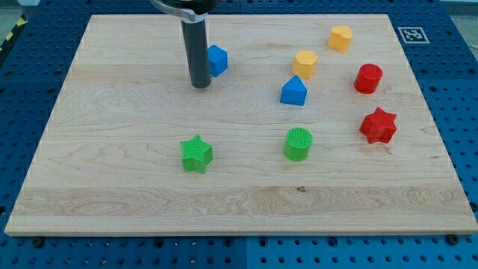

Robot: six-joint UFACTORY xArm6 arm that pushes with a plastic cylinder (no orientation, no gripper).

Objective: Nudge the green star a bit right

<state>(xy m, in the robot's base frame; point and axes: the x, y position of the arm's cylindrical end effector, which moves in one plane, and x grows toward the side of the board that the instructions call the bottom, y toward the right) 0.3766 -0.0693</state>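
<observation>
The green star [196, 154] lies on the wooden board [112, 187], left of centre and toward the view's bottom. My tip [200, 84] rests on the board well above the star, almost straight up from it in the view, with a clear gap between them. The rod stands just left of a blue block [217, 60] and partly hides its left edge.
A green cylinder [298, 143] sits to the right of the star. A blue block [293, 91], two yellow blocks [305, 63] [340, 37], a red cylinder [367, 78] and a red star [378, 125] lie at the view's upper right.
</observation>
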